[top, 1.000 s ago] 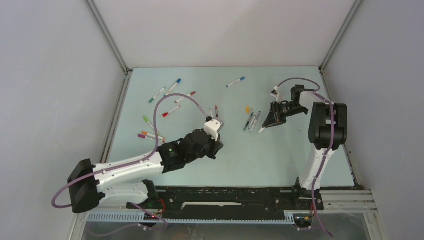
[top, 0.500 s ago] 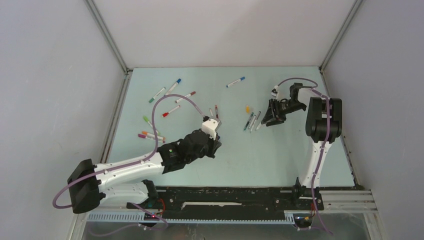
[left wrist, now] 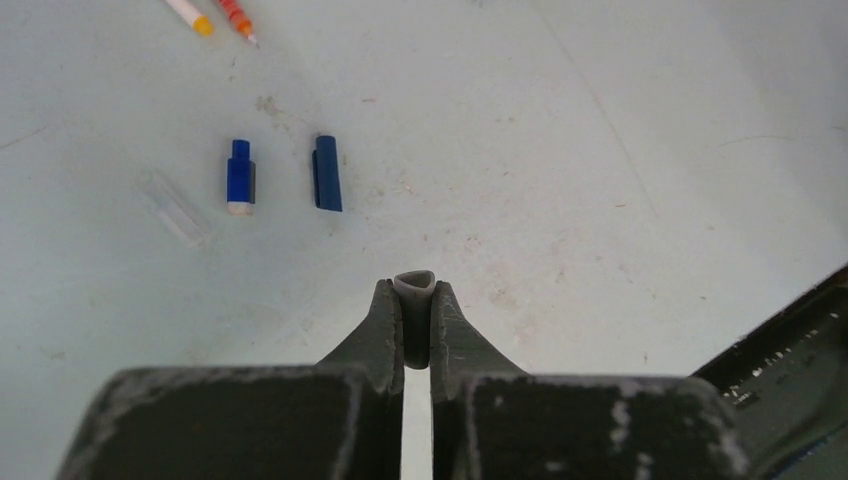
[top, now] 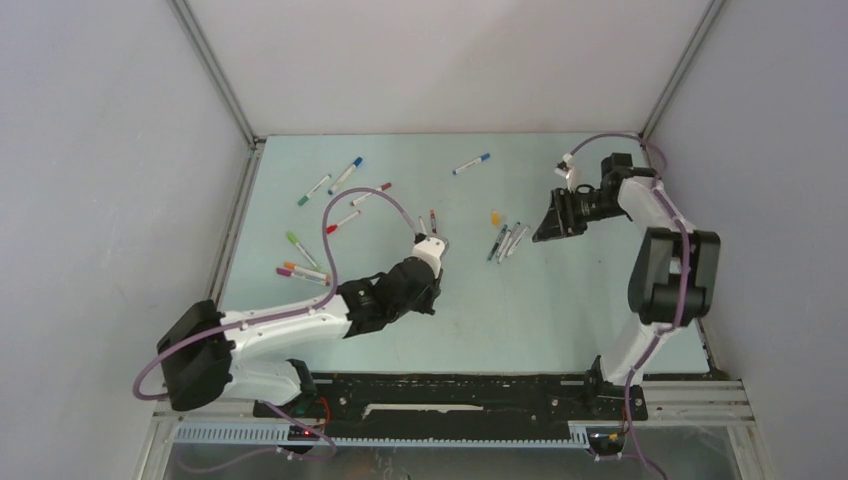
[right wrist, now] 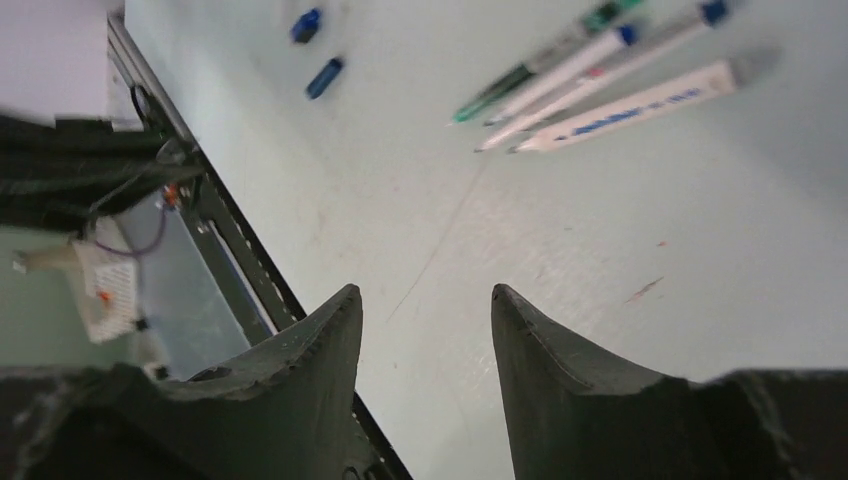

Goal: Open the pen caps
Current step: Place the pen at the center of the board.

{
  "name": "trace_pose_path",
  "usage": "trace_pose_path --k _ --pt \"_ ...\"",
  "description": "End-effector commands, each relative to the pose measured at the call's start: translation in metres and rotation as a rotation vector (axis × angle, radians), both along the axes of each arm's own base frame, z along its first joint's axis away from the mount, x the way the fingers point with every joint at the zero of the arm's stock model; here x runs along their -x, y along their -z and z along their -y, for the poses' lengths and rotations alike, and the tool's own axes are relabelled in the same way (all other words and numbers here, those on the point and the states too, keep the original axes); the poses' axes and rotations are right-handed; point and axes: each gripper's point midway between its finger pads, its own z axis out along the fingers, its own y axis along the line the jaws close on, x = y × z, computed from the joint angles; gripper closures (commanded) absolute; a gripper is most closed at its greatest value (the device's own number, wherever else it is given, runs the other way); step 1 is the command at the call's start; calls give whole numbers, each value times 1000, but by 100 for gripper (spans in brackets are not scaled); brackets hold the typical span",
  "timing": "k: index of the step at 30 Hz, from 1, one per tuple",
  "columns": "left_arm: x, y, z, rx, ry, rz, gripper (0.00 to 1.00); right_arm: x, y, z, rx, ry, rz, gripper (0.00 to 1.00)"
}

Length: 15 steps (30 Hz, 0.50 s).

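Observation:
My left gripper is shut on a small grey pen cap, whose open end pokes out past the fingertips; in the top view this gripper sits mid-table. Two blue pen caps lie loose on the table ahead of it. My right gripper is open with nothing between its fingers, and it hovers right of a row of uncapped pens. An orange cap lies just beyond that row.
Several capped pens are scattered on the left half of the table, and one more lies at the back. A red-tipped pen lies just past my left gripper. The table's near rail shows beside my right fingers.
My right gripper opened and let go of a white pen, which now lies with the other uncapped pens. That gripper then rose. The left arm shifted slightly, still gripping.

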Motion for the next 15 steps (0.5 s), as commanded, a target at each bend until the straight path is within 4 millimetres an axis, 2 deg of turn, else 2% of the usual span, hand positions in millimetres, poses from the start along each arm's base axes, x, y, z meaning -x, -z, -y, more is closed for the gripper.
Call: trace_pose_path --k 1,3,7,10,15 --pt "-22 -14 8 -20 -100 4 99 46 -51 -17 0 -158 253 47" --pt "-28 -9 10 -58 -120 -2 99 58 -58 -18 38 -166 351 46" --pt "-40 6 19 -137 -145 -32 98 64 -69 -7 62 -107 506 42" --pt "-45 23 27 -219 -140 -74 98 65 -75 5 33 -52 529 42" --pt "-55 46 38 -325 -129 -115 96 62 -73 18 22 -3 509 42"
